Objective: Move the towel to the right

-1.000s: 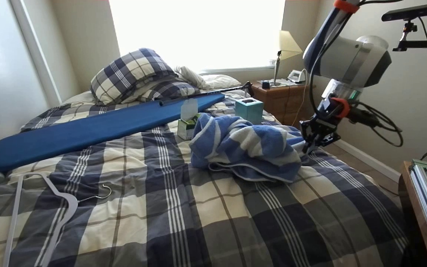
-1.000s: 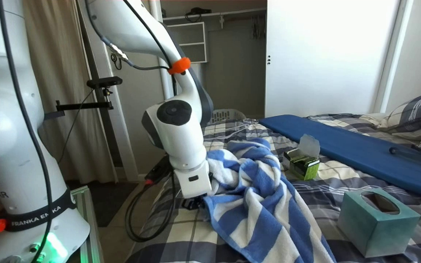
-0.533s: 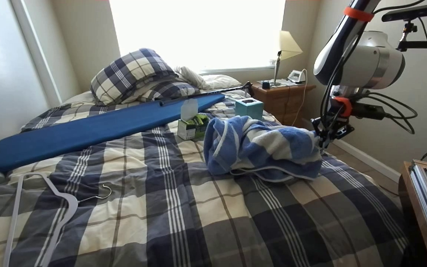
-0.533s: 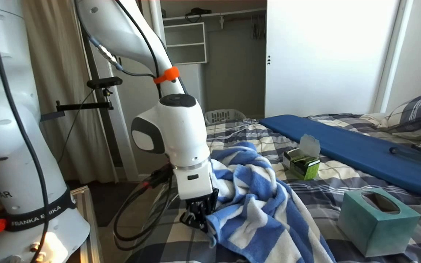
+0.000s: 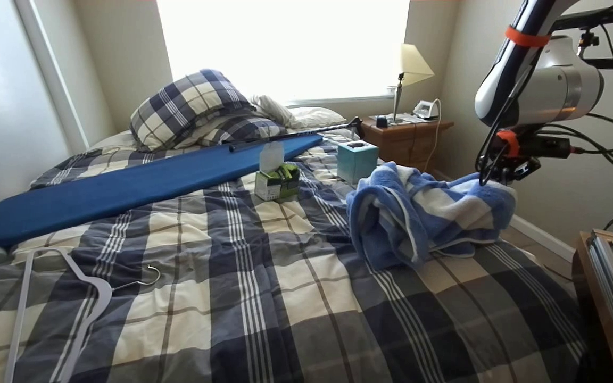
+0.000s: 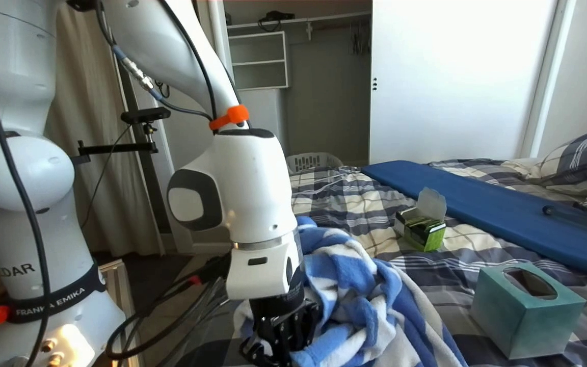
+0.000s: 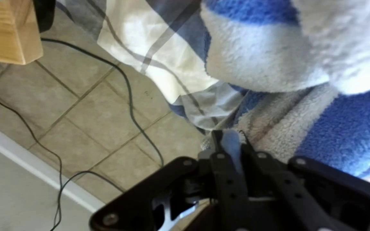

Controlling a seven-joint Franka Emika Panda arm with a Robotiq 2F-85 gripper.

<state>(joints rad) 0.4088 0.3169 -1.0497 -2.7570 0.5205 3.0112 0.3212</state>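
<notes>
The blue-and-white striped towel (image 5: 429,213) lies bunched near the bed's edge, its near end raised where it meets the gripper. Its folds (image 6: 354,285) spread beside the arm in an exterior view and fill the right of the wrist view. My gripper (image 7: 231,136) is shut on a pinch of the towel, a pale-blue fold showing between its fingers. The gripper (image 6: 283,341) points downward at the bed's edge in an exterior view; the towel partly hides its fingertips in one exterior view.
On the plaid bedspread (image 5: 296,298) are a teal tissue box (image 5: 357,162), a green carton (image 6: 421,227), a long blue pad (image 5: 125,186) and a hanger (image 5: 101,298). Beyond the bed's edge, the wrist view shows tiled floor (image 7: 98,125) with cables and a wooden corner (image 7: 14,35).
The gripper has drawn the towel away from the green carton, rightward along the bed in an exterior view, towards the bed's edge. The towel's bunched shape has shifted; the grip has stayed shut.
</notes>
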